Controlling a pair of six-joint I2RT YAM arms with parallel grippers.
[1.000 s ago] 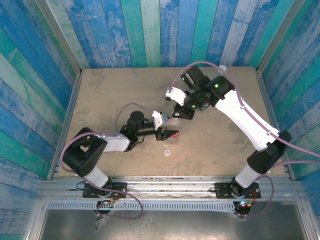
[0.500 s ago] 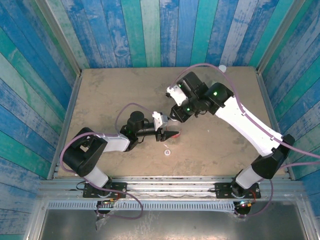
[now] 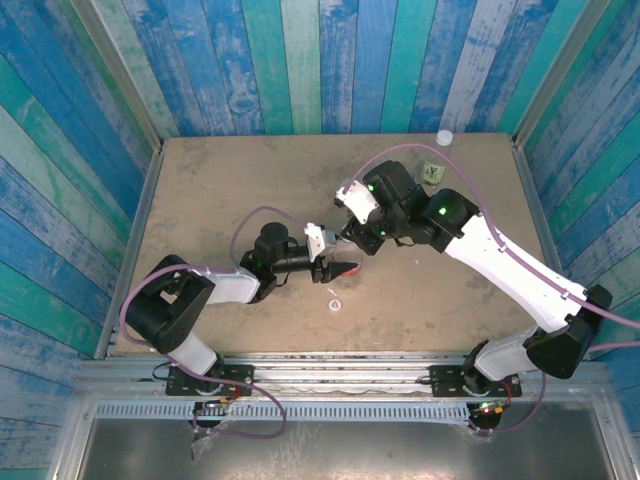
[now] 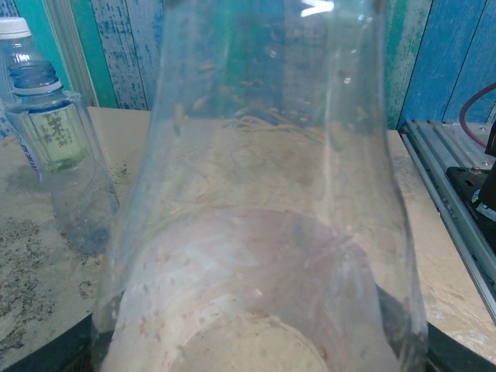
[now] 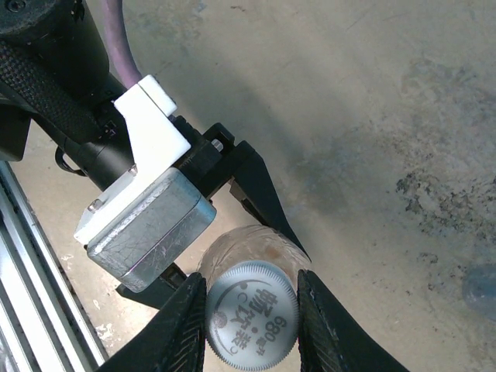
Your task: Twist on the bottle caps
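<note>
My left gripper (image 3: 340, 268) is shut on the red-labelled bottle (image 3: 351, 268), which stands mid-table. In the left wrist view this clear bottle (image 4: 256, 194) fills the space between the dark fingers (image 4: 453, 353). My right gripper (image 5: 252, 314) is shut on a pale-grey bottle cap (image 5: 252, 319) with printed characters, directly over the bottle's top (image 5: 248, 246). From above, the right gripper (image 3: 355, 240) hangs just over the left one. The left gripper's black fingers (image 5: 267, 198) flank the bottle. Another cap (image 3: 333, 304) lies loose on the table in front.
The green-yellow-labelled bottle (image 3: 432, 172) stands at the back right, also seen uncapped (image 4: 50, 132) in the left wrist view. A bottle with a white cap (image 3: 445, 137) stands in the far right corner (image 4: 14, 31). Blue plank walls surround the table (image 3: 220, 190).
The right arm has swung right and nearer, keeping its gripper with the cap over the bottle held by the left gripper and uncovering the green-labelled bottle. The left arm has stayed still.
</note>
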